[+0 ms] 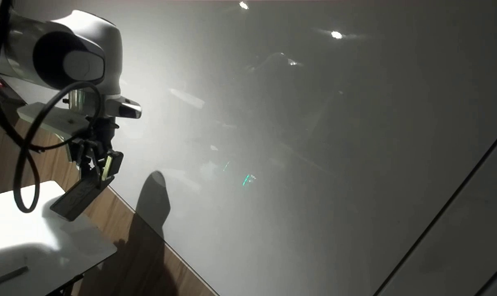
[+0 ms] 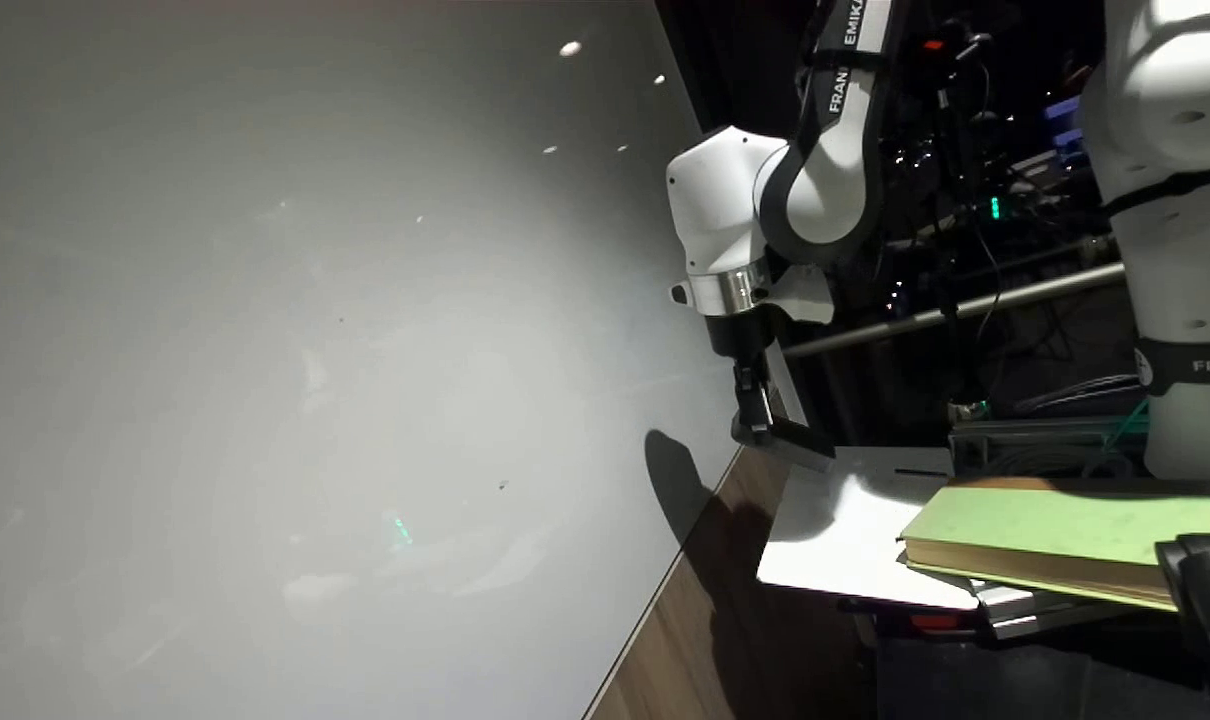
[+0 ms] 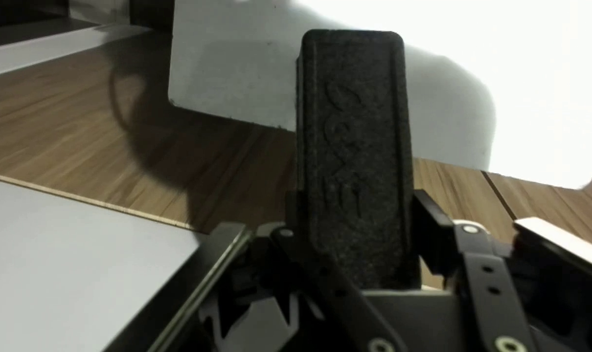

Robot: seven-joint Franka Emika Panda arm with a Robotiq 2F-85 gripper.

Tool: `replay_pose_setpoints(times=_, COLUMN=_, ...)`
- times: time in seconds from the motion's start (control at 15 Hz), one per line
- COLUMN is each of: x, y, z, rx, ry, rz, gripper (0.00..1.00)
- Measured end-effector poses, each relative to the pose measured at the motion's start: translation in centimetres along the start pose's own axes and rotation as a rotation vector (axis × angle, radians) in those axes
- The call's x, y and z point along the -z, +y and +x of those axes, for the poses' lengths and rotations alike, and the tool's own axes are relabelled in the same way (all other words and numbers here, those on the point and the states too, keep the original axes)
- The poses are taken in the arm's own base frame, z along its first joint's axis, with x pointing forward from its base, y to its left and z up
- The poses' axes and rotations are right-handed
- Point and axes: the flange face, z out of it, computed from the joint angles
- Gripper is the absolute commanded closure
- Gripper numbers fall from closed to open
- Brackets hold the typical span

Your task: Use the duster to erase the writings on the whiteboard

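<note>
Pinching the dark grey whiteboard duster (image 3: 357, 156) at its near end, the hand (image 3: 360, 220) has its fingers (image 3: 432, 234) set against the two long sides; script-like lettering (image 3: 340, 129) runs along the duster's face, too blurred to read. From the grip the duster slants down and out over the small white bench (image 3: 535, 98); whether its far end touches the top I cannot tell. A thin grey bar (image 1: 6, 278) lies on that bench in an exterior view, and a thick green-covered book (image 2: 1065, 525) lies at the bench's edge in an exterior view. Beyond the bench, a strip of wood-grain panel (image 3: 242, 181) borders the very large, glossy whiteboard (image 1: 314, 230), which stands apart from the duster. Its grey-white face shows bright glare spots (image 1: 336, 35), pale patches (image 1: 187, 98) and tiny green glints (image 1: 246, 180) in both exterior views, and a dark shadow (image 1: 153, 201) with a rounded top falls across the panel onto the whiteboard.
</note>
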Motion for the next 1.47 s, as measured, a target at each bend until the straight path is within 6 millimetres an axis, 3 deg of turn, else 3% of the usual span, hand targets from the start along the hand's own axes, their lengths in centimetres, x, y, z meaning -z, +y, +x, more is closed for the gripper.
replay_pose_setpoints(times=0.4, x=-4.8, y=-1.1, z=-1.4, rx=0.014, ry=-0.08, rz=0.005, gripper=0.7)
replay_pose_setpoints(times=0.8, x=-7.0, y=-2.5, z=-2.5, rx=0.028, ry=-0.113, rz=-0.017, gripper=0.7)
replay_pose_setpoints(times=0.87, x=-7.3, y=-2.7, z=-2.7, rx=0.031, ry=-0.118, rz=-0.019, gripper=0.2)
replay_pose_setpoints(times=0.93, x=-7.6, y=-2.9, z=-2.8, rx=0.036, ry=-0.122, rz=-0.021, gripper=0.19)
replay_pose_setpoints(times=1.13, x=-8.5, y=-3.4, z=-3.3, rx=0.036, ry=-0.13, rz=-0.015, gripper=0.01)
replay_pose_setpoints(times=1.47, x=-8.8, y=-3.2, z=-3.1, rx=0.014, ry=-0.108, rz=0.004, gripper=0.0)
